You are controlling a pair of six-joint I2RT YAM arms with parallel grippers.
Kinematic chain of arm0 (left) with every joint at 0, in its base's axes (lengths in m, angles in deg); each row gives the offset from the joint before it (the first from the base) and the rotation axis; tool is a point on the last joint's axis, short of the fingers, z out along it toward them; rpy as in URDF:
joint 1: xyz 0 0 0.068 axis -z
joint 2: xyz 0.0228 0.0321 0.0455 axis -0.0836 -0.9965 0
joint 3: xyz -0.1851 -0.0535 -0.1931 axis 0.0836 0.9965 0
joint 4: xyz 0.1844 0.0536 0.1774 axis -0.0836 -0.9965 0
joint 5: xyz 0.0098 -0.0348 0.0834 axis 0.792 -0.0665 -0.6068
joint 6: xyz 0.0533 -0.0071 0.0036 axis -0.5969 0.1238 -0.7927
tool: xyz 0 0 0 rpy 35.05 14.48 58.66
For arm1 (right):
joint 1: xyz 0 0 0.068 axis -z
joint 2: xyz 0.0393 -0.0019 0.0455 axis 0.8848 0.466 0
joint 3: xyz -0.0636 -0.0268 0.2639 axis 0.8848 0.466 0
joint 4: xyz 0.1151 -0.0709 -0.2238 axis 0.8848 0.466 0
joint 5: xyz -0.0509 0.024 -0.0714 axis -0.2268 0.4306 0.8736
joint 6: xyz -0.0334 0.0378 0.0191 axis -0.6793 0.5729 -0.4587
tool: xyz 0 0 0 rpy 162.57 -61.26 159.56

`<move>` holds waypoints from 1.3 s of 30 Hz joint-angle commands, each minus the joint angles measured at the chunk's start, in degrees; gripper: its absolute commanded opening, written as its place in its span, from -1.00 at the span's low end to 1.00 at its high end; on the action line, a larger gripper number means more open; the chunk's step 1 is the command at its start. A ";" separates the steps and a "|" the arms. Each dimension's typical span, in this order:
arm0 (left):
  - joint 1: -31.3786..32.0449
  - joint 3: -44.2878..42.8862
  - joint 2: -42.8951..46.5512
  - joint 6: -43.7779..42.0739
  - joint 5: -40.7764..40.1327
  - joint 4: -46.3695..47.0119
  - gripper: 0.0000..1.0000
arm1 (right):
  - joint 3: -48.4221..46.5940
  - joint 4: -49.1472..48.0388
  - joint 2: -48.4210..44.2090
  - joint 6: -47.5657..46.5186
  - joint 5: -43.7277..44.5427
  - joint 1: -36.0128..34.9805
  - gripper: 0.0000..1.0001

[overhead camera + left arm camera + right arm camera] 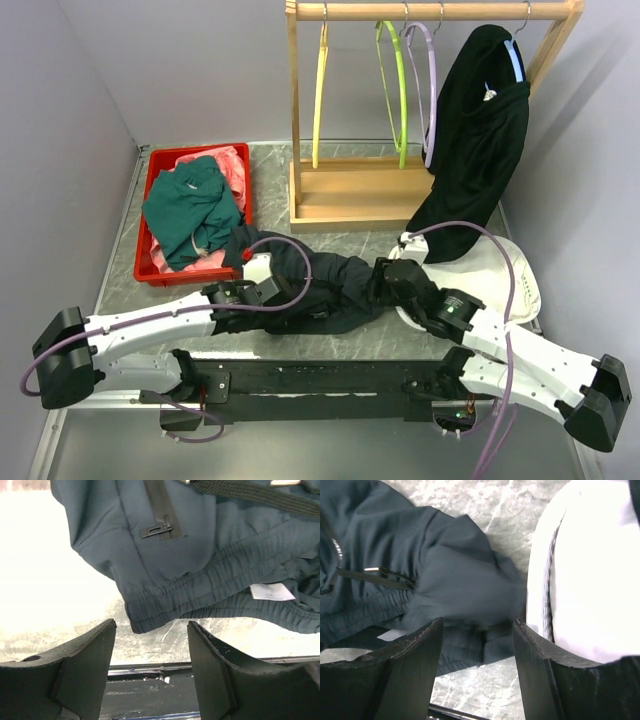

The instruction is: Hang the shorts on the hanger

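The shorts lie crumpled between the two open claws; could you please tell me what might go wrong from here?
1. The shorts are bunched, so the left claw or right claw may pinch a loose fold instead of the waistband.
2. The white garment lies right beside the shorts at the right claw and could get caught too.
3. The lilac hanger hangs crowded between the lime-green hanger and the black garment; reaching it may knock them.

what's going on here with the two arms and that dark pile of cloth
The left arm and right arm are bent low over the dark shorts, which lie crumpled on the table. Their jaws stand open at either end, closed on nothing. The lilac hanger hangs on the wooden rack behind, so the shorts are not on it yet.
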 commanded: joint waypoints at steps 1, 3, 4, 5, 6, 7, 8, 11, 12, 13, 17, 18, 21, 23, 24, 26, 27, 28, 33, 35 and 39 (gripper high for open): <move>2.66 0.70 -0.45 6.09 -3.97 -1.71 0.30 | -3.66 2.91 -2.46 -2.76 1.33 0.30 0.30; 3.45 1.32 -0.27 6.53 -2.83 -0.58 0.32 | -4.10 3.27 -3.07 -3.82 -0.34 -0.05 0.31; 3.89 2.19 -0.01 6.54 -2.47 0.04 0.34 | -4.45 3.27 -3.16 -4.78 -0.78 -0.84 0.33; 3.89 2.81 0.08 6.62 -2.12 0.66 0.36 | -4.63 3.27 -3.16 -5.14 -1.04 -1.71 0.34; 3.89 3.34 0.17 6.88 -2.21 1.19 0.36 | -4.80 3.09 -2.81 -5.40 -1.22 -2.51 0.35; 3.89 3.87 -0.27 7.24 -2.73 1.45 0.36 | -5.07 2.92 -2.29 -5.84 -1.22 -3.38 0.36; 3.89 4.05 -0.53 7.76 -3.34 1.37 0.36 | -5.33 2.92 -1.67 -5.76 -0.96 -5.57 0.37; 3.81 4.57 -1.24 8.55 -5.63 2.15 0.40 | -6.03 3.09 2.45 -5.67 0.79 -9.70 0.43; 3.81 4.66 -1.50 8.47 -6.33 2.51 0.41 | -6.64 3.53 5.51 -5.50 2.45 -10.50 0.45; 3.81 4.40 -2.29 8.38 -7.73 3.38 0.41 | -7.00 3.97 7.11 -4.62 3.43 -10.95 0.50; 3.72 2.56 -5.89 7.86 -11.25 4.70 0.37 | -8.84 5.38 14.49 -2.95 7.21 -11.30 0.55; 3.72 1.68 -7.64 7.68 -11.95 4.79 0.32 | -9.37 5.46 16.59 -2.68 7.91 -11.22 0.56; 3.46 0.27 -10.19 8.20 -13.98 3.57 0.19 | -9.90 6.52 19.76 -1.72 10.90 -11.13 0.56; 3.28 0.01 -10.29 8.64 -15.90 3.13 0.06 | -9.38 6.00 20.65 -1.54 12.13 -11.13 0.51; 3.28 -0.17 -9.60 8.30 -16.44 3.56 -0.03 | -8.77 5.38 21.35 -1.63 12.05 -11.04 0.48; 2.49 -0.17 -8.54 7.42 -17.14 4.18 -0.23 | -8.50 4.07 22.32 -1.80 11.70 -11.13 0.38; 2.05 -0.52 -7.14 7.07 -17.67 4.44 -0.44 | -8.84 4.32 23.37 -0.93 12.22 -11.04 0.33; 1.09 -0.70 -6.34 6.63 -17.85 4.36 -0.56 | -9.20 4.67 23.82 -0.49 12.92 -11.13 0.17; -1.99 -4.81 0.23 3.29 -17.68 1.29 -0.98 | -12.52 7.83 22.33 1.18 17.40 -10.86 -0.58; -2.61 -7.36 2.53 1.36 -17.59 -1.87 -0.98 | -14.37 10.46 19.53 1.27 18.90 -10.95 -0.90; -5.32 -17.36 8.94 -4.35 -15.22 -5.22 -0.98 | -22.53 15.39 12.24 -0.65 23.82 -9.81 -1.00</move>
